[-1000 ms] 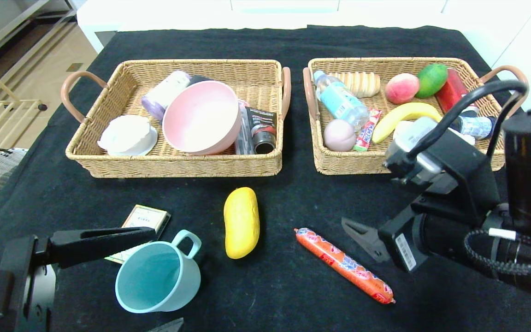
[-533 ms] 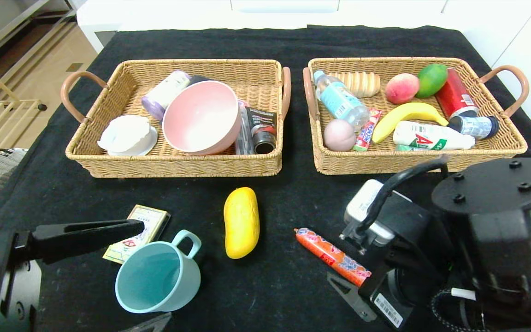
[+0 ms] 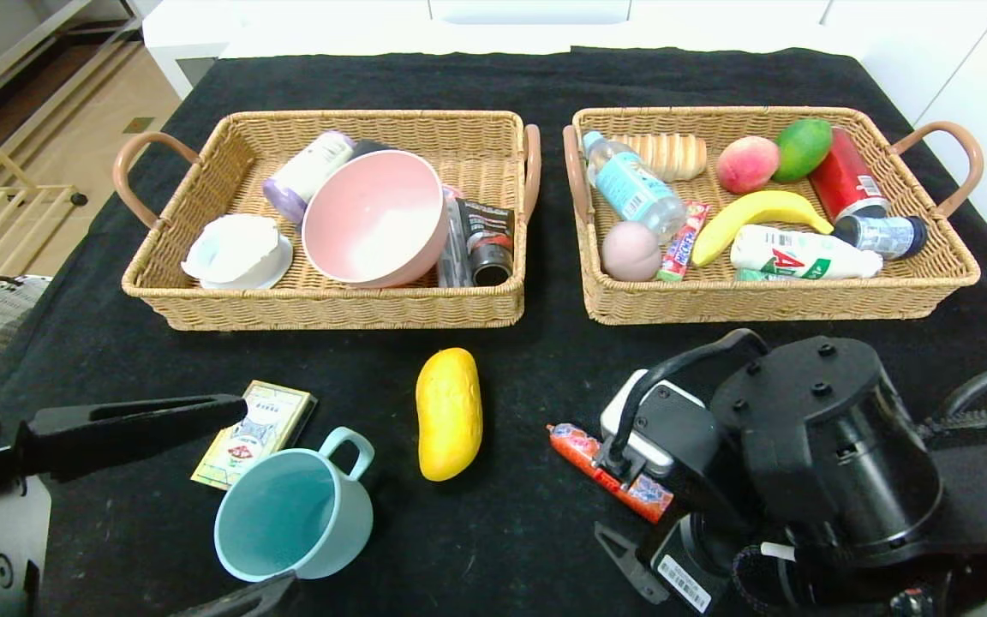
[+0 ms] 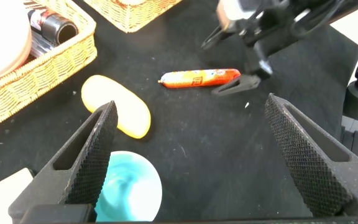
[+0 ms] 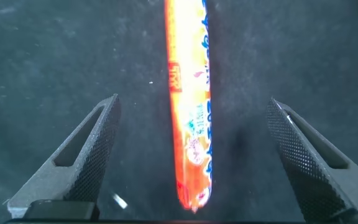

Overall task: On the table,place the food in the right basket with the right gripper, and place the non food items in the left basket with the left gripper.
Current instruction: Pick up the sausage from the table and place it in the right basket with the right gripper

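Lower right gripper [image 5: 191,162], jaws spread wide, straight over sausage [image 5: 190,106], centre it btwn fingers, then close.

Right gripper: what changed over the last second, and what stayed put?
The right gripper swung from beside the right basket down and back over the sausage, and now straddles it with jaws open, not gripping. The left gripper, open, drew back slightly, uncovering more of the card box beside the mug. Sausage, yellow fruit, mug, box and basket contents did not move.
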`<state>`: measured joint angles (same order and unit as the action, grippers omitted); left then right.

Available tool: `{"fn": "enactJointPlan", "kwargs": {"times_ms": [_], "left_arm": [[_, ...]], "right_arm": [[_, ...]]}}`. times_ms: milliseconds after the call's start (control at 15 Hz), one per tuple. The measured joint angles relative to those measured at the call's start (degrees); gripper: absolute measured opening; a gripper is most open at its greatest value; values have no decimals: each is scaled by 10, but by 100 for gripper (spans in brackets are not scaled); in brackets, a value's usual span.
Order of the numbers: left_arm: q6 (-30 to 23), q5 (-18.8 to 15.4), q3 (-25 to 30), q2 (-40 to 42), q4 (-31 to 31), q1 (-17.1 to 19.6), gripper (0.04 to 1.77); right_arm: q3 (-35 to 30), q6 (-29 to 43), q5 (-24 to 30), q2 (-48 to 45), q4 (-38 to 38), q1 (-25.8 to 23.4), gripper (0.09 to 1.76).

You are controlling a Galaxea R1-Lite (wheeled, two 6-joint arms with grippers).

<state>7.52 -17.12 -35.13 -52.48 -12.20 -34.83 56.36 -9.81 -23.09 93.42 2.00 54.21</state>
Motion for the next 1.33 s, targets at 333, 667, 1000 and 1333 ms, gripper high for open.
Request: {"fn": "enactJointPlan", "kwargs": {"times_ms": [333, 667, 1000, 1333], "left_arm": [[2, 0, 0, 2, 0, 0, 172], [4, 0, 1, 2, -1, 0, 172], [5, 0, 2, 2, -1, 0, 172], [5, 0, 3, 2, -2, 0, 172]], "right_arm": [[-1, 2, 0, 32, -25, -14, 170], [-4, 2, 0, 47, -38, -27, 170], [-4, 4, 1, 50, -38, -31, 132], [-10, 3, 2, 51, -39, -33, 76]]}}
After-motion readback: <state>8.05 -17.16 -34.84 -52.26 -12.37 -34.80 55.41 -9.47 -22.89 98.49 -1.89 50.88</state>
